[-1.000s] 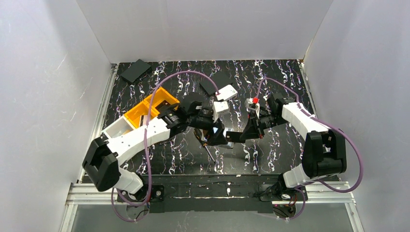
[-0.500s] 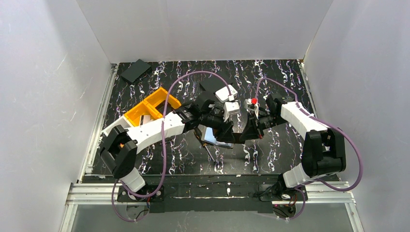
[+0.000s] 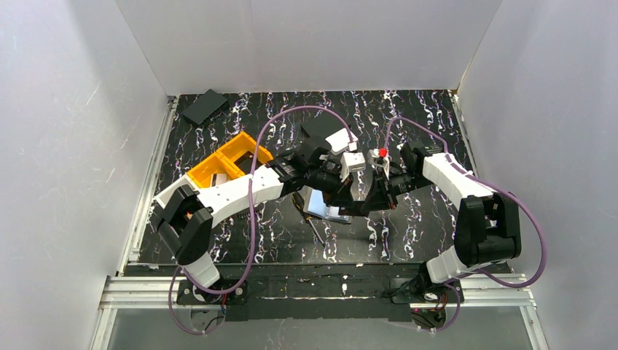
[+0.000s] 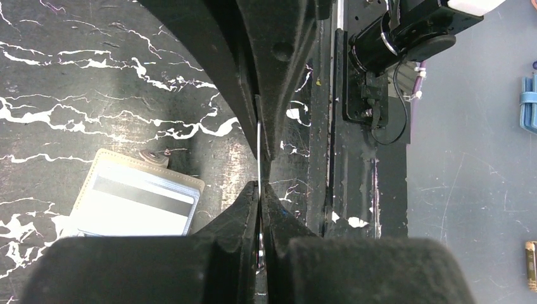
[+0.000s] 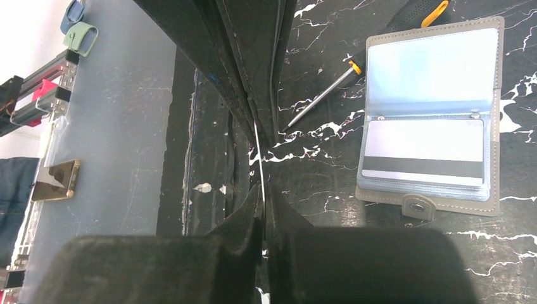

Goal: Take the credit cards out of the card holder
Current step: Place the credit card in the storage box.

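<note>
The card holder (image 5: pixel 430 69) lies open on the black marbled table, also seen in the top view (image 3: pixel 324 205) and left wrist view (image 4: pixel 147 166). A white credit card with a black stripe (image 5: pixel 421 149) sits in its lower half. Another credit card (image 4: pixel 259 149) hangs edge-on above the table between both grippers, showing as a thin pale line (image 5: pixel 256 142). My left gripper (image 4: pixel 260 190) is shut on it. My right gripper (image 5: pixel 262 190) faces it from the other side, its jaws slightly parted around the card's edge. Both meet just right of the holder (image 3: pixel 357 207).
A screwdriver (image 5: pixel 323 95) with a yellow and black handle lies beside the holder. An orange tray (image 3: pixel 218 164) stands at the left. A small white box (image 3: pixel 342 140) and flat black rectangles (image 3: pixel 204 106) lie at the back. The table's near edge runs on the near side of the grippers.
The left arm swung right to the right gripper and shut on the card held there. The right gripper's jaws have loosened a little. The holder has not moved.
</note>
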Motion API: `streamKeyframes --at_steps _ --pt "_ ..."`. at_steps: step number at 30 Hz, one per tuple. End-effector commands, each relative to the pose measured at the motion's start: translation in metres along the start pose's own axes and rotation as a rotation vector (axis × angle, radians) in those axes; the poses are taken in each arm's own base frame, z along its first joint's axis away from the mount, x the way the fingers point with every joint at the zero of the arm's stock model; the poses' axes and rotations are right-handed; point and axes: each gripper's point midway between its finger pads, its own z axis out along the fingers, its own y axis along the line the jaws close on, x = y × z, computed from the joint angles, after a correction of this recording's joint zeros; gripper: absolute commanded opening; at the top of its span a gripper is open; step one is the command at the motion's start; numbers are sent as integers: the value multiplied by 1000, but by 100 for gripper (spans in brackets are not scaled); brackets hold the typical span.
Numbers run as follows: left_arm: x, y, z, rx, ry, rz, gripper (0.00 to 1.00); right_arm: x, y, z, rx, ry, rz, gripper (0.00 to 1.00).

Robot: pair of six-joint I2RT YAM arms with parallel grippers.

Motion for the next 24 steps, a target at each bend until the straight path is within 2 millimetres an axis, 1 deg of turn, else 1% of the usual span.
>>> streamKeyframes --at_steps 1,3,5,6,7,8,10,15,20,24 --pt "-8 -10 -11 8 5 54 0 -10 0 -1 -4 -7 -22 28" --pt "-3 -8 -18 -19 18 76 0 -12 0 -2 1 -5 -26 58" --pt "3 -8 -27 -50 30 89 0 -14 -1 -5 14 -4 -34 80" --pt "5 -7 -33 -72 29 100 0 -15 -2 -7 22 -8 -39 88" --pt "8 -5 -39 -98 32 105 0 -17 -2 -10 32 -16 -39 94" --pt "15 -1 -47 -127 34 103 0 -18 -3 -13 43 -25 -41 97" --pt "21 5 -66 -189 32 110 0 -21 -4 -19 64 -42 -47 98" --pt "40 28 -125 -374 42 118 0 -23 -7 -25 92 -63 -52 98" --pt "63 66 -182 -627 79 134 0 -23 -8 -26 101 -61 -50 98" --pt "69 96 -221 -798 59 142 0 -23 -8 -27 105 -65 -52 98"
